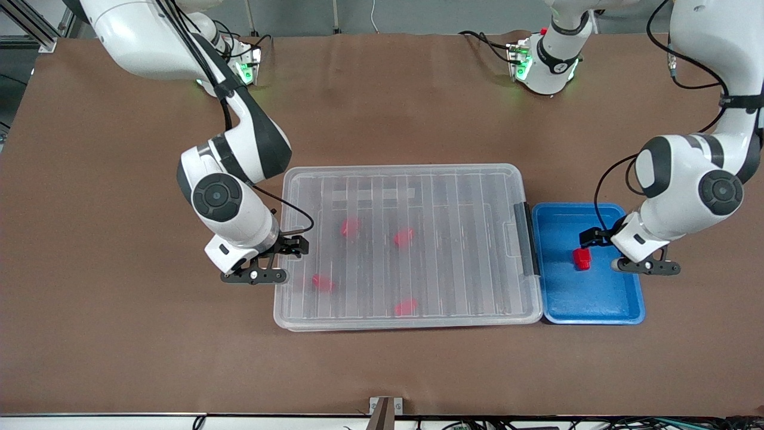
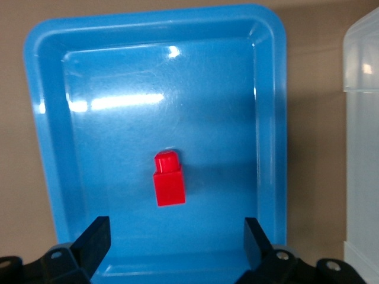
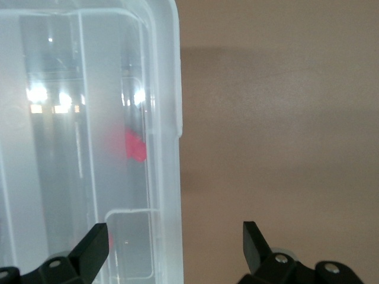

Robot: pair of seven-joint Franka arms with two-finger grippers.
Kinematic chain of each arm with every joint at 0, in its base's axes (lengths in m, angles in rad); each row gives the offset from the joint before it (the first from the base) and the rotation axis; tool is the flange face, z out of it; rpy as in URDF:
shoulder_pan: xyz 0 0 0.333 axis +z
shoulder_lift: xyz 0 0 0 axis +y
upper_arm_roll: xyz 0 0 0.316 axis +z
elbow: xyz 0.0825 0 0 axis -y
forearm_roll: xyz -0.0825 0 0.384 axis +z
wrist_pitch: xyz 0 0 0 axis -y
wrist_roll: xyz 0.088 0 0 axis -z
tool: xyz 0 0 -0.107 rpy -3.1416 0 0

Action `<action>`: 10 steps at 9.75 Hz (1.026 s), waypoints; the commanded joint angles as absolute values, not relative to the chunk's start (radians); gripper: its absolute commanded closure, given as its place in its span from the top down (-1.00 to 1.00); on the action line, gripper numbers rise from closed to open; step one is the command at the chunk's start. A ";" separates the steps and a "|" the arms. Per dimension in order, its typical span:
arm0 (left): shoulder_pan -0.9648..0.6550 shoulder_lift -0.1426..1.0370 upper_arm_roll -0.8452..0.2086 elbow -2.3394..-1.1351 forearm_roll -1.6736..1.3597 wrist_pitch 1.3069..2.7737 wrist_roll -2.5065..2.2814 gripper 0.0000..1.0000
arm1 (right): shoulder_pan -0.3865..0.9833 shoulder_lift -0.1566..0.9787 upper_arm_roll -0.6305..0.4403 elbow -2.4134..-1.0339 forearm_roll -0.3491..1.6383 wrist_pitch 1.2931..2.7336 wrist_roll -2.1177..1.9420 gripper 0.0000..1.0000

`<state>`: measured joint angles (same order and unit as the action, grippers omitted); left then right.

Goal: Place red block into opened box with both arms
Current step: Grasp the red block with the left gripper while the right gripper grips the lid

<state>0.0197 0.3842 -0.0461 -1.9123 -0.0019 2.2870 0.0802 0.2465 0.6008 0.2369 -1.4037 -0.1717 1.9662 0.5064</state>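
One red block [image 1: 582, 258] [image 2: 169, 180] lies in the blue tray [image 1: 597, 304] [image 2: 148, 77]. My left gripper [image 1: 647, 267] [image 2: 177, 231] hangs open over the tray, toward the left arm's end of it, apart from the block and holding nothing. The clear box [image 1: 453, 251] [image 3: 89, 148] has its ribbed lid lying on it, and several red blocks [image 1: 350, 226] show blurred through the lid. My right gripper [image 1: 253, 276] [image 3: 174, 236] is open over the box's short edge at the right arm's end, one finger over the lid and one over the table.
The box's black latch [image 1: 527, 239] is on the short end that touches the blue tray. The clear box [image 2: 364, 148] edge shows in the left wrist view. Brown table [image 1: 382, 370] surrounds both containers.
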 commanded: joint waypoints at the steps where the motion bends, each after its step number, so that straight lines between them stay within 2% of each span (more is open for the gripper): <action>1: 0.014 0.452 -0.046 -1.910 0.000 2.331 0.089 0.95 | 0.236 0.612 0.245 -1.401 -0.204 1.979 0.525 1.00; 5: 0.017 0.578 -0.040 -1.913 0.000 2.489 0.077 0.94 | 0.212 0.617 0.242 -1.402 -0.233 1.974 0.514 1.00; 8: 0.028 0.591 -0.020 -1.937 0.000 2.496 0.075 0.87 | 0.166 0.612 0.244 -1.414 -0.250 1.968 0.439 1.00; 10: 0.041 0.581 -0.020 -1.954 0.000 2.496 0.077 0.73 | 0.144 0.606 0.242 -1.413 -0.250 1.945 0.405 1.00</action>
<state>0.0349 0.5793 -0.0211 -1.9229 -0.0019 2.4770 0.0781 0.1712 0.6120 0.2320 -1.4050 -0.2204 1.9535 0.4251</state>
